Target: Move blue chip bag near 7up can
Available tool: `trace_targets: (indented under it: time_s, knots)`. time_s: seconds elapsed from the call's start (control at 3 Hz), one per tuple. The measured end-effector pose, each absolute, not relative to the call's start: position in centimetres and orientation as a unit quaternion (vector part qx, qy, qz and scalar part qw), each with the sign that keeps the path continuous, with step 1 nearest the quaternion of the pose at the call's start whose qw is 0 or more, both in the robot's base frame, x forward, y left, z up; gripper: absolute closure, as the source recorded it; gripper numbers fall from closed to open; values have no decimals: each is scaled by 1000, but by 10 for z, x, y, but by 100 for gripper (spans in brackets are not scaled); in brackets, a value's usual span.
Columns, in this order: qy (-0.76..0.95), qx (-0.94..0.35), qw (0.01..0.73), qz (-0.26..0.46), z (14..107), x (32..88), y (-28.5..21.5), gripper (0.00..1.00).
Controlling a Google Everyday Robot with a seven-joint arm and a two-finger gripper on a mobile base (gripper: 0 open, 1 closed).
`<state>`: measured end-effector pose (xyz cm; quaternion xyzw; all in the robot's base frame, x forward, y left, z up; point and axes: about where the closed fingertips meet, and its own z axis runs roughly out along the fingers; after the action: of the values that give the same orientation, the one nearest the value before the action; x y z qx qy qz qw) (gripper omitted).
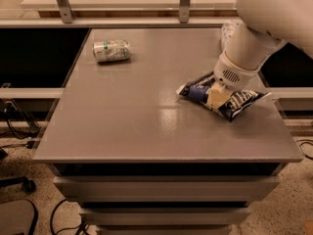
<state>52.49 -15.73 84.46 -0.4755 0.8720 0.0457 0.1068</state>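
Pinching the crumpled navy foil blue chip bag [240, 102] at mid-length, ready for carrying, the gripper [217, 96] stands near the grey table's [146, 116] right edge; the dented silver-green 7up can [111, 50] lies by the far-left corner.

No text can be read in this frame. Bag [240, 102], right of centre: white lettering on dark blue foil, but the letters are too crumpled and small to make out, so no brand or word can be noted. Can [111, 50], upper left, lying on its side: green markings on silver-white, with no name or number legible. Gripper [216, 96], right of centre, down on the bag's middle and covering part of its printed face.
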Motion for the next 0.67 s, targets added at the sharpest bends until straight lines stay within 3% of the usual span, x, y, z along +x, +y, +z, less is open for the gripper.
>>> trace_targets:
  time_s: [0.67]
  knots:
    - [847,-492,201,17,927,551,-164,100]
